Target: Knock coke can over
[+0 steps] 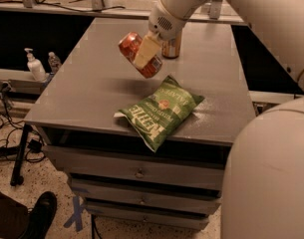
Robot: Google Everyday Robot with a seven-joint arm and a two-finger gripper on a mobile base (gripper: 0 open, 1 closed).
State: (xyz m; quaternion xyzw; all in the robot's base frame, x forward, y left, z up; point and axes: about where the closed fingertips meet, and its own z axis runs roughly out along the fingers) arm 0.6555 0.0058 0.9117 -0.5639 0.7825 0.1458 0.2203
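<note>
The coke can (128, 44), red-orange with a silver rim, hangs tilted in the air above the middle of the grey table (81, 91). My gripper (144, 59) reaches down from the upper right and is shut on the can. One cream-coloured finger (146, 50) lies across the can's side. The can touches neither the table nor the chip bag.
A green chip bag (160, 111) lies on the table's front, just below and to the right of the can. A gold-brown can (172, 48) stands behind the gripper. A pump bottle (34, 66) and a small bottle (54, 61) stand left of the table. A shoe (39, 215) is on the floor.
</note>
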